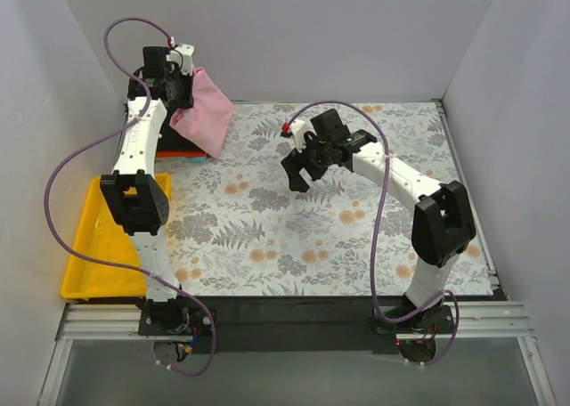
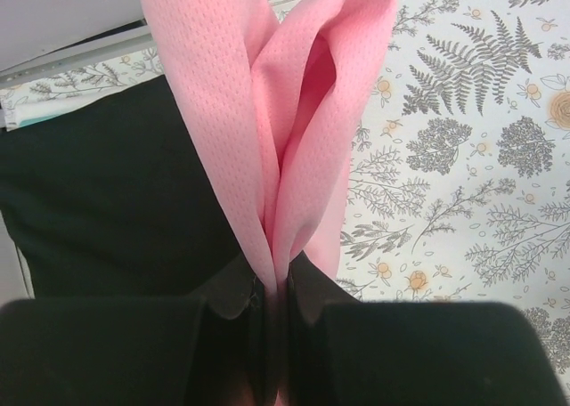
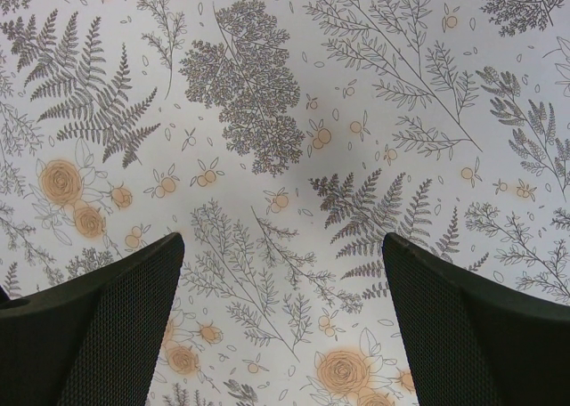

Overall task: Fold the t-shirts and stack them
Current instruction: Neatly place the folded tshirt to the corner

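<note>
A light pink t-shirt (image 1: 210, 112) hangs bunched from my left gripper (image 1: 175, 84) at the far left of the table. In the left wrist view the jaws of the left gripper (image 2: 276, 286) are shut on a fold of the pink t-shirt (image 2: 298, 112). Below it lies a black t-shirt (image 2: 116, 192) with a thin teal edge (image 2: 36, 117) at its far side. An orange-red t-shirt (image 1: 181, 150) shows as a strip under the black one. My right gripper (image 1: 305, 167) hovers open over the middle of the table, and the right gripper (image 3: 283, 246) has only floral cloth between its fingers (image 3: 98, 326).
The grey-and-orange floral table cloth (image 1: 338, 237) covers the table. A yellow plastic tray (image 1: 89, 246) sits at the left edge beside the left arm. White walls close in the back and both sides.
</note>
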